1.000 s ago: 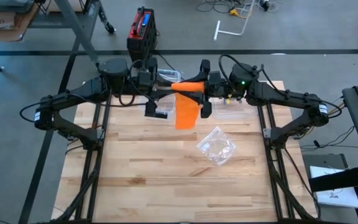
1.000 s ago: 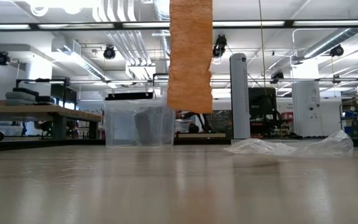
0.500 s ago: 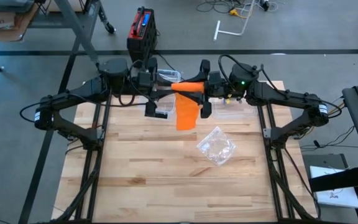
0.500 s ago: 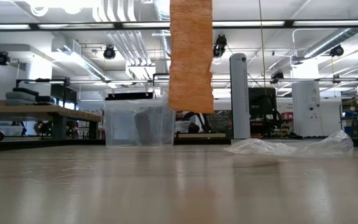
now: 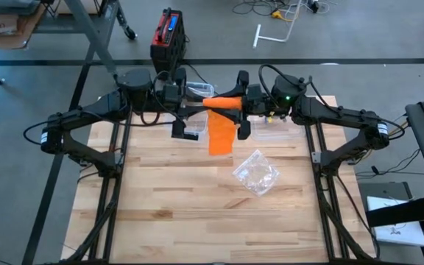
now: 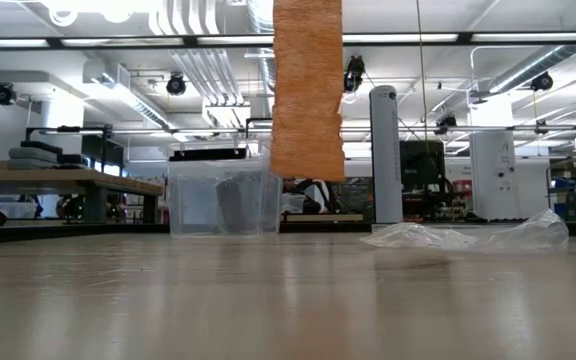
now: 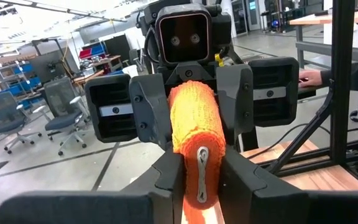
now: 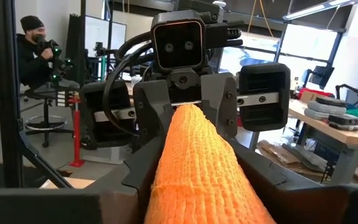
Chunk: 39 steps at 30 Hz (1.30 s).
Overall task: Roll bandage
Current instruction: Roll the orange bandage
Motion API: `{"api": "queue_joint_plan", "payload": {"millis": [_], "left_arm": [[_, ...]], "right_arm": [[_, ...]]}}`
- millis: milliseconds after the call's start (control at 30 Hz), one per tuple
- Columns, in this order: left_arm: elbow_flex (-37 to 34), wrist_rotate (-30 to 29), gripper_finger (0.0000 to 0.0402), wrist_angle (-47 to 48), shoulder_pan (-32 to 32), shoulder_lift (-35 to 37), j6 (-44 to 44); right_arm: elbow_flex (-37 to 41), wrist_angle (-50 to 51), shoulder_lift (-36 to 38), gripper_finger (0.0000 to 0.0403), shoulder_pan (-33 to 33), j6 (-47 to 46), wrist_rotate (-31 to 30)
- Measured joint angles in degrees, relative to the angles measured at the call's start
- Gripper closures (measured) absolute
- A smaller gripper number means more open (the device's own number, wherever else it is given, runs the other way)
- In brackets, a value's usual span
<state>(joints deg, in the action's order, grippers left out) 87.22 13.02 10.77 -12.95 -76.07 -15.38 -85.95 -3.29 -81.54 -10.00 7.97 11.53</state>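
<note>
Gripping orange woven bandage roll (image 5: 225,101) at opposite ends: left gripper (image 5: 206,104), right gripper (image 5: 238,104) | near bench's (image 5: 197,206) far edge | loose tail hung down.

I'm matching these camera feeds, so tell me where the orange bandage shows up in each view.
High view: bandage at the table's far middle, roll held between both arms, tail hanging.
Low view: tail hangs from the top edge, centre, clear of the table.
Left wrist view: roll end-on, centre.
Right wrist view: roll fills bottom centre.
Shared landmark: the bandage's orange weave.
</note>
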Motion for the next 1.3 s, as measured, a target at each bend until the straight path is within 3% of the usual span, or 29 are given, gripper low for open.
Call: {"api": "queue_joint_plan", "payload": {"millis": [367, 633, 900, 1300], "left_arm": [[0.0, 0.0, 0.0327, 0.3, 0.0, 0.0, 0.0], [0.0, 0.0, 0.0339, 0.4, 0.0, 0.0, 0.0], [0.0, 0.0, 0.0325, 0.4, 0.0, 0.0, 0.0], [0.0, 0.0, 0.0337, 0.4, 0.0, 0.0, 0.0]], "right_arm": [[0.0, 0.1, 0.0, 0.0265, 0.0, 0.0, 0.0], [0.0, 0.1, 0.0, 0.0250, 0.0, 0.0, 0.0], [0.0, 0.1, 0.0, 0.0243, 0.0, 0.0, 0.0], [0.0, 0.0, 0.0, 0.0257, 0.0, 0.0, 0.0]]}}
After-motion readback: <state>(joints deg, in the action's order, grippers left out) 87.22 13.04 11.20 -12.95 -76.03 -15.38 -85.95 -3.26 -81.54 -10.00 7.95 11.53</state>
